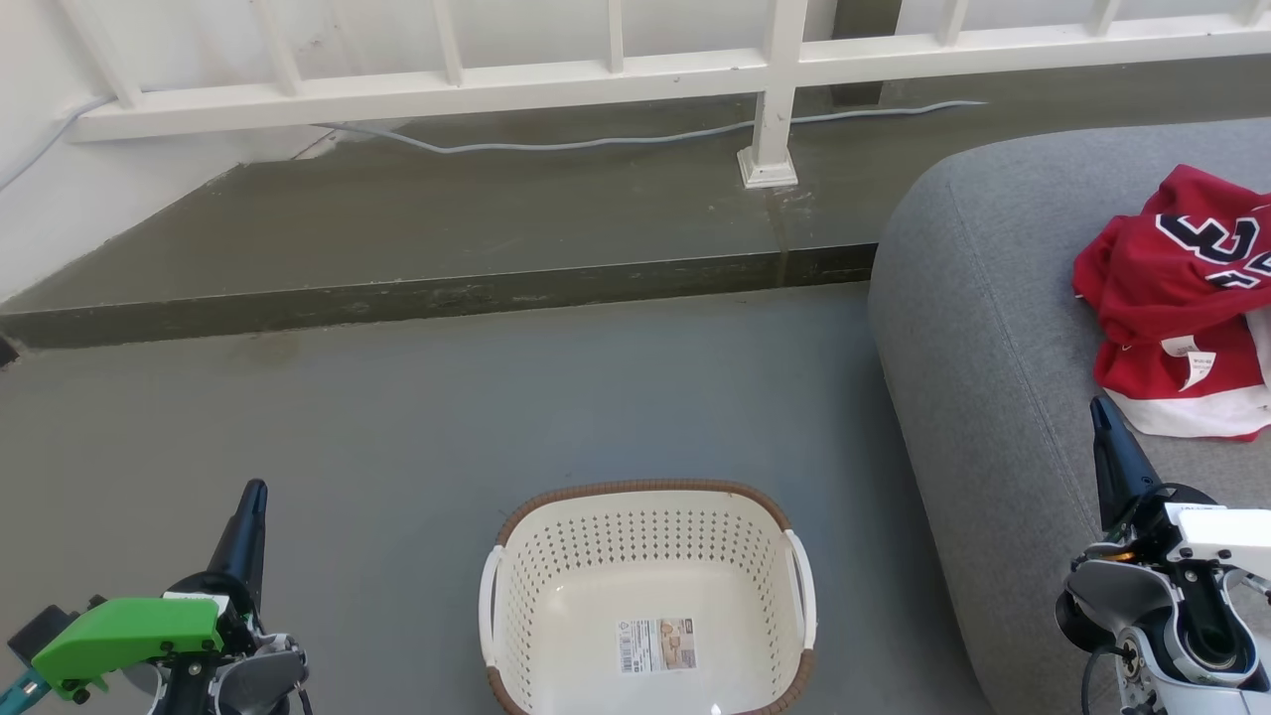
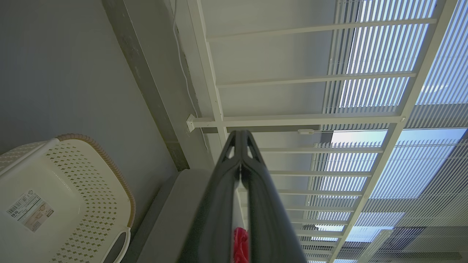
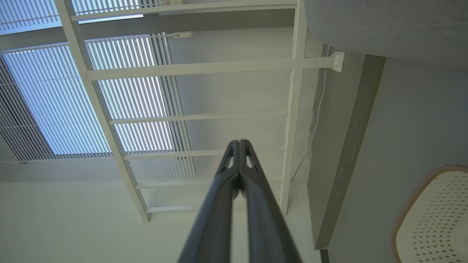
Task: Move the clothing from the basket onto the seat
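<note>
Basket [image 1: 645, 541] empty, on the floor. Clothing [image 1: 1172, 298] heaped on seat [image 1: 983, 328]; task looks done. Left end effector [image 1: 255, 492] and right end effector [image 1: 1100, 409] both pressed together, holding nothing. Risk: the right one is near the heap, so a careless swing could snag cloth and drag it off.

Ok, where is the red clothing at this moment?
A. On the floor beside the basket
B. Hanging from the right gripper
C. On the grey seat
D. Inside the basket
C: the red clothing lies bunched on top of the grey seat, while the basket on the floor holds no garment, just a label on its bottom.
</note>
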{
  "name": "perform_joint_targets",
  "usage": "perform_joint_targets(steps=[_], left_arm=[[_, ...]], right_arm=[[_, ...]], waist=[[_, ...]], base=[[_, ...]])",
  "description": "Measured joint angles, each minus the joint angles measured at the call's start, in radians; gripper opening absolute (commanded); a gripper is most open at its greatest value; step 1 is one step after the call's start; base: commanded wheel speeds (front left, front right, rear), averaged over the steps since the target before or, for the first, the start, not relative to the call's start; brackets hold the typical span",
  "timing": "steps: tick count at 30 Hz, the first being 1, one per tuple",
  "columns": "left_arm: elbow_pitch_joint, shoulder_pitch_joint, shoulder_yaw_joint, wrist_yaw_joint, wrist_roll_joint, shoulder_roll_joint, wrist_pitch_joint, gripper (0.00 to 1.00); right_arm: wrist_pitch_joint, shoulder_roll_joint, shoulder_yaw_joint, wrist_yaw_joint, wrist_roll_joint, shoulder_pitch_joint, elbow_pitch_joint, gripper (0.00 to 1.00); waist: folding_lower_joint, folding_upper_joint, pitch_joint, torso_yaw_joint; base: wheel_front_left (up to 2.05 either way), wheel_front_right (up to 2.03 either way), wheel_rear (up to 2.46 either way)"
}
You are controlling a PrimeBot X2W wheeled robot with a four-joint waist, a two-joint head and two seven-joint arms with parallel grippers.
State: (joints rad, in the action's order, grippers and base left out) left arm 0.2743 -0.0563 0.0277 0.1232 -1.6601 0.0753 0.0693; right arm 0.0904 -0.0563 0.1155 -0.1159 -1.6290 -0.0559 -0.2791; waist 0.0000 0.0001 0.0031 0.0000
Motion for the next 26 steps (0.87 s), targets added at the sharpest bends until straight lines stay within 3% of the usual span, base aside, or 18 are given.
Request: perform_joint_targets(steps=[26], left_arm=[[0.0, 0.0, 0.002, 0.0, 0.0, -0.001, 0.0, 0.0]], right_arm=[[0.0, 0.0, 0.001, 0.0, 0.0, 0.0, 0.0, 0.0]], waist=[[0.0, 0.0, 0.0, 0.0]], base=[[0.0, 0.0, 0.0]])
